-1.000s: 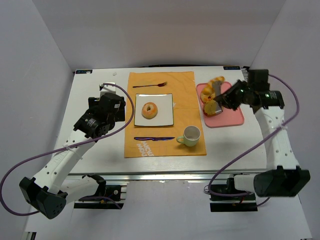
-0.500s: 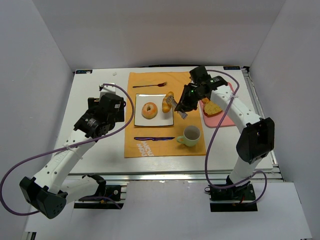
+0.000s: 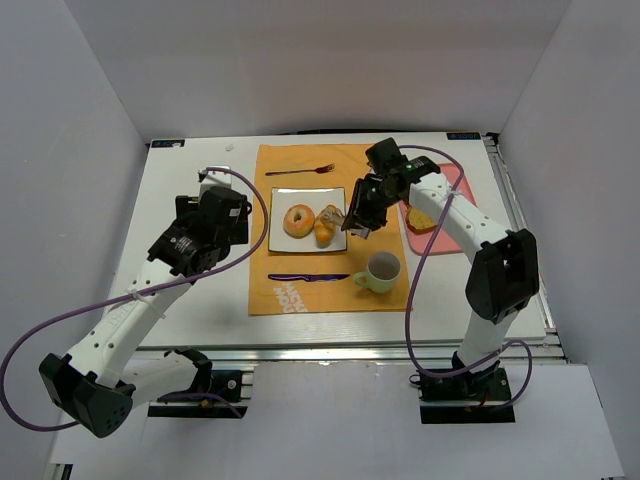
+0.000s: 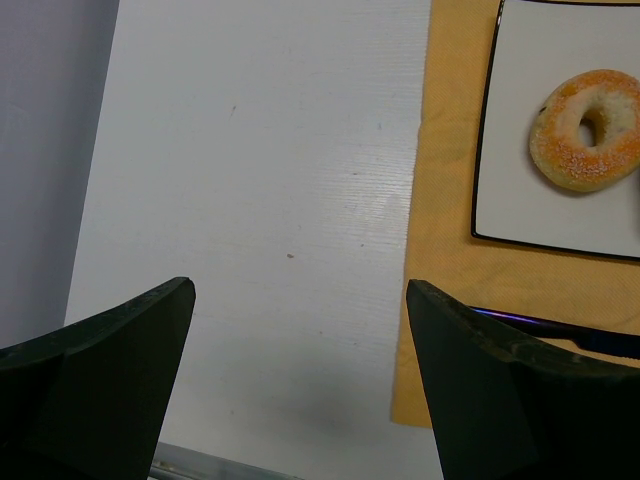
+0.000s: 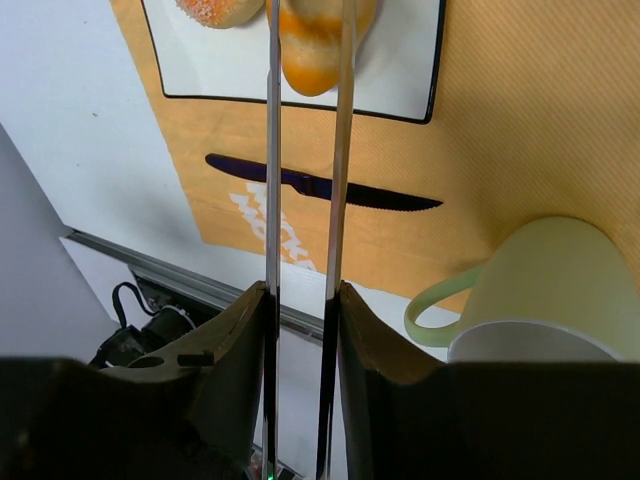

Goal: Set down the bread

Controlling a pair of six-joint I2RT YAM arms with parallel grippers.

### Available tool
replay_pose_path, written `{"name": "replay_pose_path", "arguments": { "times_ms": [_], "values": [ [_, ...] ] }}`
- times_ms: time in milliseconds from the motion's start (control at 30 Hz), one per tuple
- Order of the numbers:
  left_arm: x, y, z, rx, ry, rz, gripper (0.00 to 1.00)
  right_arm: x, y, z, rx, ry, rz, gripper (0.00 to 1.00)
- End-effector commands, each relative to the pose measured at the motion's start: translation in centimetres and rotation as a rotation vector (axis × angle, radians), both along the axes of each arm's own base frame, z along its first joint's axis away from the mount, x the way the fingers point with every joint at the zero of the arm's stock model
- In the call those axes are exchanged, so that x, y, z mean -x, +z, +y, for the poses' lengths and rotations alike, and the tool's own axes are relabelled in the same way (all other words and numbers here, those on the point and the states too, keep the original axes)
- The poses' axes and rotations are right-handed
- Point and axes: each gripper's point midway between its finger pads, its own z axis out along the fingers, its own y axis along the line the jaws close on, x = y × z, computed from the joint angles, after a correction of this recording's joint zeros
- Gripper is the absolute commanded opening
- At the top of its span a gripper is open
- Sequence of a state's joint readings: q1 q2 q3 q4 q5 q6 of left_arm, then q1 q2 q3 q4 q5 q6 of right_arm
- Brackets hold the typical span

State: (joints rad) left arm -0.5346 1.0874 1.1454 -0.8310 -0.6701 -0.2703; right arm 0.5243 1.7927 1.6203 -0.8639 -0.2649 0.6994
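A golden bread roll [image 3: 325, 226] lies on the white square plate [image 3: 338, 241], just right of a sugared bagel [image 3: 298, 220]. My right gripper [image 3: 360, 212] is opening on metal tongs [image 5: 272, 150], whose two blades reach to either side of the roll [image 5: 312, 40]; I cannot tell if they still squeeze it. The right wrist view shows my right gripper [image 5: 303, 300] above the placemat, near the plate's front edge [image 5: 400, 70]. My left gripper [image 4: 300, 330] is open and empty over bare table left of the placemat; the bagel [image 4: 587, 130] shows at its upper right.
An orange placemat [image 3: 385, 165] carries the plate, a fork [image 3: 300, 170], a dark knife [image 3: 308, 276] and a pale green mug [image 3: 382, 270]. A pink tray [image 3: 450, 238] with a bread slice [image 3: 422, 218] stands to the right. White walls enclose the table.
My right arm has swung left from the pink tray, carrying the roll in the tongs across the placemat, and lowered it onto the plate beside the bagel. The left arm has not moved.
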Motion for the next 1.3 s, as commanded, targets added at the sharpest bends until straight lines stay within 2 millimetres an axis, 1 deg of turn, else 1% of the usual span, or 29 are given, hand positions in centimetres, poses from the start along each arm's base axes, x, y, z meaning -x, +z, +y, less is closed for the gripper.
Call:
{"name": "replay_pose_path", "arguments": {
  "times_ms": [0,167,267,333,367,400,433,500,533,567,600,633,667,700,733,800,833,867,900,933,967,1000,1033,1067,1100,1133,1167,1233,1267],
  "values": [
    [0.1,0.8,0.1,0.001,0.002,-0.022,0.98,-0.7,2.6,0.3,-0.022,0.003,-0.079,0.37],
    [0.1,0.9,0.1,0.005,0.000,-0.027,0.98,-0.7,5.1,0.1,-0.046,-0.022,-0.126,0.49],
    [0.2,0.9,0.1,0.008,0.000,-0.029,0.98,-0.6,6.5,-0.1,-0.056,-0.034,-0.149,0.53],
    [0.2,1.0,0.1,0.009,-0.001,-0.031,0.98,-0.4,7.2,-0.6,-0.044,-0.051,-0.161,0.53],
    [0.2,1.1,0.1,0.009,-0.003,-0.030,0.98,-0.9,8.4,-1.7,-0.010,-0.098,-0.213,0.51],
    [0.2,1.1,0.1,0.011,-0.003,-0.032,0.98,-0.6,8.8,-3.0,0.024,-0.136,-0.216,0.51],
    [0.2,1.4,0.0,0.015,-0.003,-0.039,0.98,-0.5,10.3,-4.9,0.051,-0.195,-0.266,0.50],
    [0.1,1.5,-0.1,0.020,-0.006,-0.041,0.98,-0.4,10.7,-9.1,0.092,-0.317,-0.273,0.50],
    [0.0,1.5,-0.2,0.025,-0.011,-0.042,0.98,-0.1,12.5,-12.8,0.090,-0.424,-0.320,0.50],
    [0.0,1.5,-0.3,0.030,-0.013,-0.043,0.98,0.8,11.1,-15.0,0.121,-0.478,-0.287,0.50],
    [0.0,1.3,-0.5,0.036,-0.020,-0.039,0.98,2.3,12.1,-17.4,0.125,-0.525,-0.324,0.50],
    [-0.1,1.3,-0.5,0.040,-0.020,-0.041,0.98,2.6,11.5,-21.1,0.174,-0.628,-0.319,0.51],
    [-0.1,1.2,-0.7,0.043,-0.026,-0.041,0.98,3.8,9.7,-23.0,0.223,-0.662,-0.278,0.51],
    [-0.1,1.2,-0.9,0.049,-0.030,-0.041,0.98,5.1,9.6,-24.7,0.260,-0.673,-0.294,0.51],
    [-0.1,1.1,-0.9,0.047,-0.034,-0.039,0.98,6.6,7.6,-27.3,0.326,-0.744,-0.225,0.52],
    [-0.1,1.0,-1.1,0.052,-0.039,-0.038,0.98,8.6,6.5,-29.1,0.381,-0.788,-0.205,0.52],
    [-0.1,1.0,-1.2,0.053,-0.042,-0.039,0.98,9.3,5.8,-30.4,0.413,-0.824,-0.187,0.52],
    [-0.1,1.0,-1.3,0.053,-0.044,-0.039,0.98,9.7,5.0,-30.8,0.425,-0.834,-0.174,0.53],
    [-0.1,1.0,-1.4,0.053,-0.047,-0.039,0.98,10.6,3.3,-31.0,0.444,-0.841,-0.132,0.53],
    [-0.1,0.9,-1.5,0.053,-0.050,-0.039,0.98,10.8,2.5,-31.7,0.462,-0.866,-0.120,0.53],
    [-0.1,0.9,-1.6,0.052,-0.054,-0.038,0.98,11.1,1.7,-32.0,0.471,-0.874,-0.101,0.53],
    [-0.1,1.0,-1.7,0.051,-0.056,-0.039,0.98,11.6,0.0,-32.0,0.479,-0.872,-0.062,0.53],
    [0.0,0.9,-1.7,0.047,-0.059,-0.034,0.98,11.6,-0.7,-31.8,0.460,-0.878,-0.045,0.53],
    [0.0,0.9,-1.7,0.047,-0.059,-0.036,0.98,10.9,-1.4,-31.7,0.442,-0.879,-0.058,0.53],
    [0.1,0.8,-1.8,0.045,-0.060,-0.036,0.98,10.7,-2.3,-31.4,0.429,-0.876,-0.037,0.54],
    [0.1,0.8,-1.7,0.043,-0.059,-0.037,0.98,11.2,-4.0,-30.9,0.415,-0.861,0.010,0.54],
    [0.1,0.8,-1.9,0.041,-0.065,-0.035,0.98,10.7,-4.6,-30.7,0.399,-0.860,0.004,0.54],
    [0.1,0.7,-2.0,0.040,-0.069,-0.033,0.98,11.0,-6.5,-29.9,0.368,-0.836,0.053,0.55],
    [0.2,0.7,-2.1,0.040,-0.072,-0.032,0.98,11.1,-6.9,-29.7,0.363,-0.831,0.065,0.56]
  ]
}}
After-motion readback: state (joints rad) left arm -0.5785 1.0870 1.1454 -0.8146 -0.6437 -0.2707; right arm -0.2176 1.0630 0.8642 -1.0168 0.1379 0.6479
